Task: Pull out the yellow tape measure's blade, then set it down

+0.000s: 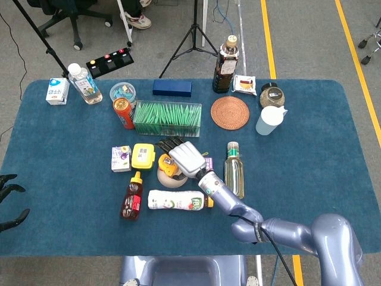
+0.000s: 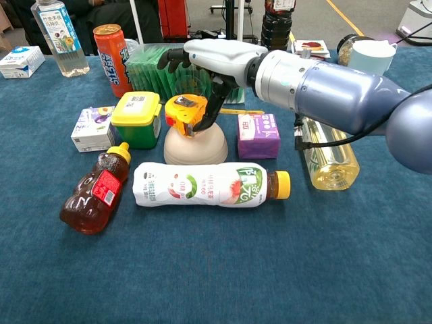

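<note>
The yellow tape measure (image 2: 183, 111) (image 1: 168, 167) sits on top of an upturned beige bowl (image 2: 196, 147) in the middle of the table. My right hand (image 2: 219, 57) (image 1: 186, 158) arches over it from the right. Its thumb touches the case's right side, while its dark fingers reach out past the case toward the green box, apart and uncurled. A thin yellow strip (image 2: 244, 111), seemingly the blade, runs right from the case behind the purple box. My left hand (image 1: 9, 202) shows only at the far left edge of the head view, its fingers apart and holding nothing.
Close around the bowl are a purple box (image 2: 258, 135), a yellow-lidded green tub (image 2: 137, 118), a lying white drink bottle (image 2: 209, 183), a honey bottle (image 2: 91, 196) and a lying oil bottle (image 2: 327, 152). A clear box of green packets (image 1: 168, 117) stands behind.
</note>
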Controlling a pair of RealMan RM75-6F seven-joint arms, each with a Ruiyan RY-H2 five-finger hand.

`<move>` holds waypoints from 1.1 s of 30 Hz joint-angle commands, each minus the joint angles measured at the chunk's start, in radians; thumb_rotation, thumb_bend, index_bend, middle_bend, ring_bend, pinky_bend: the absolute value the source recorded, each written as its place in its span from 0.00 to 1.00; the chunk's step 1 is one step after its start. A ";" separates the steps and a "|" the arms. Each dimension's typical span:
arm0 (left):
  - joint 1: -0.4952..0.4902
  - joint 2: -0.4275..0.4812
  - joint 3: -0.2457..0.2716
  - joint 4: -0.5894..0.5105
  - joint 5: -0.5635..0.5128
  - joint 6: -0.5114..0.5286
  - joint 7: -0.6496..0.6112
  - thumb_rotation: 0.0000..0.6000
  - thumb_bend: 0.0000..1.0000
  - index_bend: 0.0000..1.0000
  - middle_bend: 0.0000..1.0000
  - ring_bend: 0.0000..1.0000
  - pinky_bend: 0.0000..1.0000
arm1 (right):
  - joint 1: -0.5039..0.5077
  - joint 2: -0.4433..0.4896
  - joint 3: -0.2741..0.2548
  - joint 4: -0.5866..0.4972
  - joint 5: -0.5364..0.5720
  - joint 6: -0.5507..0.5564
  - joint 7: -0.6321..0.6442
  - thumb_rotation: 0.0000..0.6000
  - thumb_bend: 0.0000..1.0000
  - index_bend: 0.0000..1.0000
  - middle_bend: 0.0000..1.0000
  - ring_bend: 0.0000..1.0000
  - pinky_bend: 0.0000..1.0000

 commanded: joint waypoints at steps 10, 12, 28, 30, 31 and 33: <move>0.005 -0.005 0.001 0.012 0.000 0.000 -0.011 1.00 0.24 0.35 0.19 0.12 0.22 | 0.039 0.063 -0.001 -0.068 0.078 -0.093 -0.069 1.00 0.04 0.25 0.24 0.16 0.14; 0.005 -0.005 0.000 0.011 0.002 0.000 -0.010 1.00 0.24 0.35 0.19 0.12 0.22 | 0.049 0.079 -0.001 -0.080 0.099 -0.118 -0.080 1.00 0.04 0.25 0.24 0.16 0.14; 0.006 -0.011 -0.004 0.015 -0.008 -0.005 -0.009 1.00 0.24 0.35 0.19 0.12 0.22 | 0.122 0.137 -0.011 -0.103 0.210 -0.189 -0.137 1.00 0.04 0.26 0.24 0.17 0.14; 0.006 -0.012 -0.004 0.015 -0.009 -0.006 -0.010 1.00 0.24 0.35 0.19 0.12 0.22 | 0.129 0.138 -0.012 -0.099 0.219 -0.192 -0.138 1.00 0.04 0.26 0.24 0.17 0.14; 0.006 -0.012 -0.005 0.016 -0.009 -0.006 -0.010 1.00 0.24 0.35 0.19 0.12 0.22 | 0.134 0.138 -0.013 -0.096 0.223 -0.194 -0.139 1.00 0.04 0.26 0.24 0.17 0.14; 0.007 -0.012 -0.005 0.017 -0.010 -0.006 -0.011 1.00 0.24 0.35 0.19 0.12 0.22 | 0.143 0.138 -0.016 -0.089 0.231 -0.202 -0.141 1.00 0.05 0.26 0.24 0.17 0.14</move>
